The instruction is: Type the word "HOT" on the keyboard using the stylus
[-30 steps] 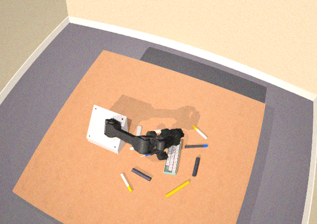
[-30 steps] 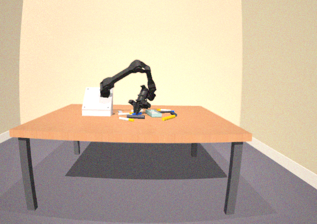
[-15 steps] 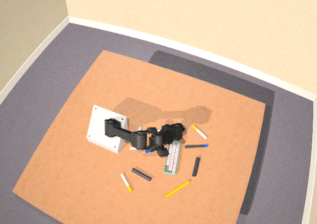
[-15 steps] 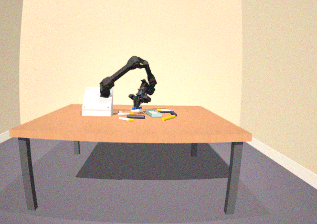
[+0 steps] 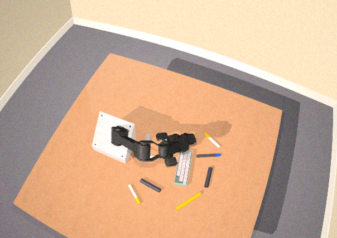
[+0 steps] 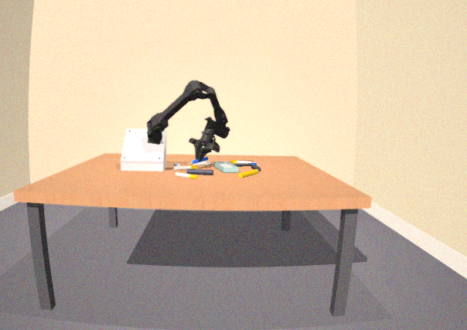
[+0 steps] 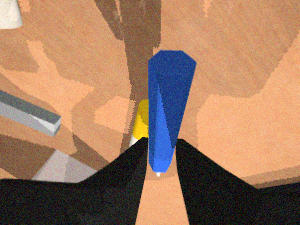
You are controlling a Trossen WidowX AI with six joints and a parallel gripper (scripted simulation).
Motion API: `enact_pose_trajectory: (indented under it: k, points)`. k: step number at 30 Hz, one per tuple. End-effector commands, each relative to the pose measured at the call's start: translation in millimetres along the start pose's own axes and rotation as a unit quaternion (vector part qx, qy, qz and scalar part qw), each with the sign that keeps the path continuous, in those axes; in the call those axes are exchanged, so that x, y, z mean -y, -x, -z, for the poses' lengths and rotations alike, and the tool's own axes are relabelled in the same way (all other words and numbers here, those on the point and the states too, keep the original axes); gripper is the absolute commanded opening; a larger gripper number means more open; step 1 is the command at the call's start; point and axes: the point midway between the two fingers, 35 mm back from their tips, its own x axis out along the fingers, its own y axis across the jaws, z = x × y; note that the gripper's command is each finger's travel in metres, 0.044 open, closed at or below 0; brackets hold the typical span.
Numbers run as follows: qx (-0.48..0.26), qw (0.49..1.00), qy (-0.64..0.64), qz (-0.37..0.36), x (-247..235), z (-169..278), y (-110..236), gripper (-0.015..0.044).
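My gripper (image 7: 161, 144) (image 6: 199, 154) is shut on the blue stylus (image 7: 167, 104) (image 6: 202, 160). The stylus points away from the fingers and hangs just above the desk. In the top view the gripper hides the stylus. The small keyboard (image 5: 184, 167) (image 6: 226, 167), pale green with light keys, lies flat on the desk. It lies to the right of the gripper in the exterior view. The keyboard is not in the wrist view.
A yellow-capped white marker (image 7: 141, 124) lies under the stylus. A grey bar (image 7: 30, 116) (image 5: 147, 137) lies nearby. Around the keyboard lie a white-yellow marker (image 5: 212, 140), a blue-tipped dark pen (image 5: 208, 155), dark cylinders (image 5: 208, 176) (image 5: 150, 185), a yellow marker (image 5: 188, 200) and another white-yellow marker (image 5: 134, 193). The white base box (image 5: 104, 136) stands at the left.
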Motion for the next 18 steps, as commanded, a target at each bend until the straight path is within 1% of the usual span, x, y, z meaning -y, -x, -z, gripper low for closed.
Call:
enact_pose_trajectory:
  k: [1, 10, 18]
  points:
    - [0.054, 0.998, -0.011, -0.038, -7, -8, -1, 0.0]
    - [0.186, 0.978, -0.016, -0.096, -15, -31, 4, 0.0]
    - [0.316, 0.942, -0.007, -0.111, -11, -50, 19, 0.0]
